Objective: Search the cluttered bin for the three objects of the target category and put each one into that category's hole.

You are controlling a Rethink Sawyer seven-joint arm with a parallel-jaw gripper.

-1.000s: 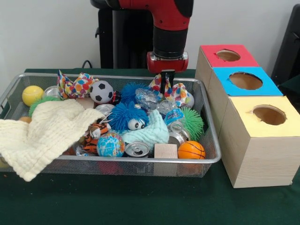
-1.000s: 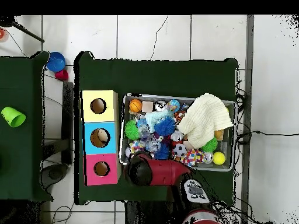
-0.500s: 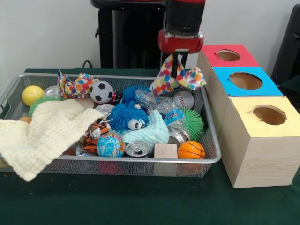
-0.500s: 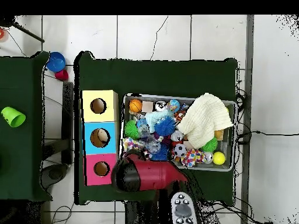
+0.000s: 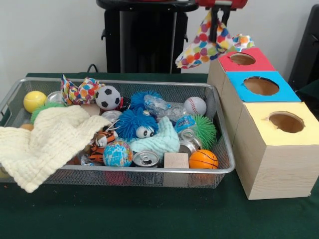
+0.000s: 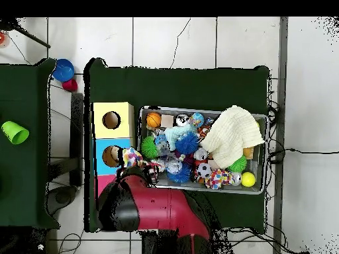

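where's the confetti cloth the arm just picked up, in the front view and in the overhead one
Front view: the confetti cloth hangs from the gripper at the top, right of centre, above the far right corner of the wire bin, beside the red-topped box.
Overhead view: the same cloth shows left of centre, over the gap between the bin's left rim and the boxes.
Shared landmark: the blue-surround hole, close beside the cloth in the overhead view.

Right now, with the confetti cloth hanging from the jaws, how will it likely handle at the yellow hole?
The confetti cloth droops in loose folds below the gripper, so probably floppy and light. Its spread corners may snag the yellow hole rim.
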